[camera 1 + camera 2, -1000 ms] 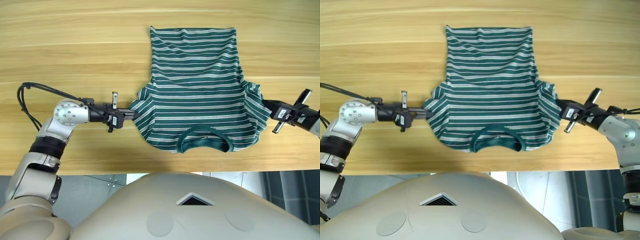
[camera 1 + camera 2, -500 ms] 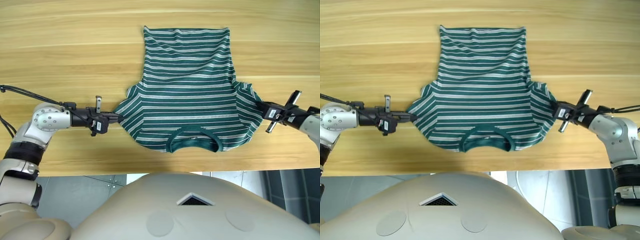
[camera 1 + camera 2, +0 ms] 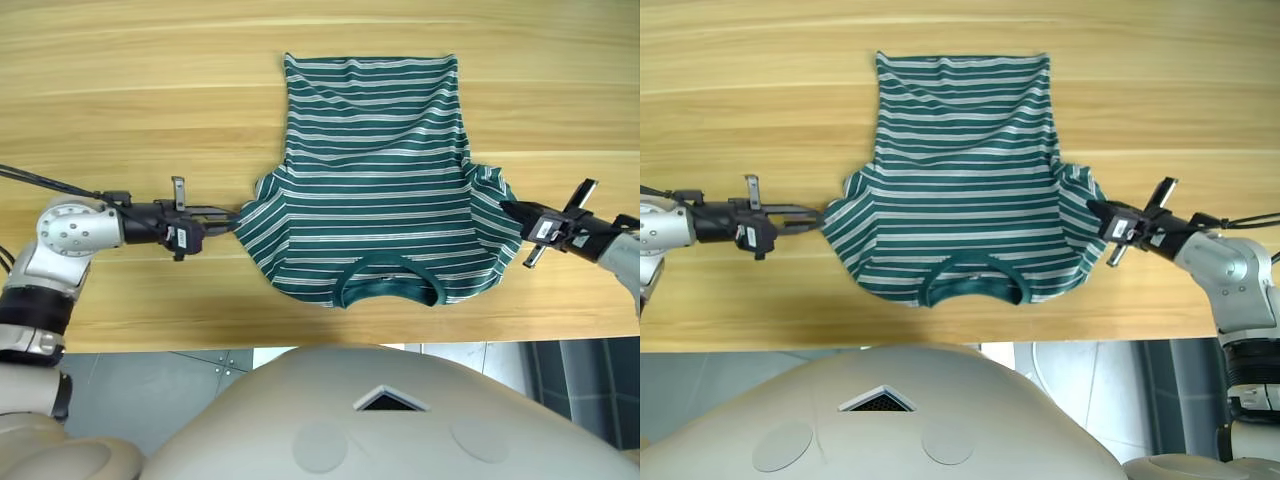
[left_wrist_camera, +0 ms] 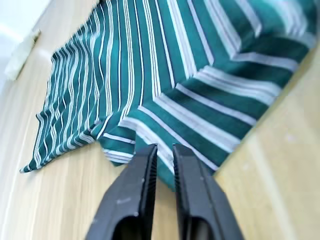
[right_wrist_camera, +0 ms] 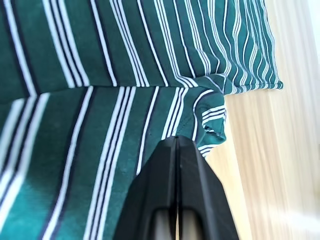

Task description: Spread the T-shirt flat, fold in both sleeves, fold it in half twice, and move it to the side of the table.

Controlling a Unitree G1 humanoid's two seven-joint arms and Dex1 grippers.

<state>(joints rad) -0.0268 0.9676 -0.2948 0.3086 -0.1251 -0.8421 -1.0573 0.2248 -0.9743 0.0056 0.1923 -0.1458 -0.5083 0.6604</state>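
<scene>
T-shirt (image 3: 960, 180) between left hand (image 3: 814, 213) and right hand (image 3: 1093, 209)

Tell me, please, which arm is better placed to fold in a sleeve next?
Right, probably: the right pincer is shut above a T-shirt sleeve, while the left pincer sits open beside the other sleeve.

- Left arm (image 3: 68, 232): silver, round screwed joint — black cables at nine o'clock.
- Right arm (image 3: 1225, 268): silver-grey, black cable at three o'clock.
- Left gripper (image 4: 162, 150), right gripper (image 5: 176, 142): slim black fingers.

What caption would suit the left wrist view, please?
Left end effector, narrowly open, at the sleeve edge of the striped T-shirt on the table.
</scene>
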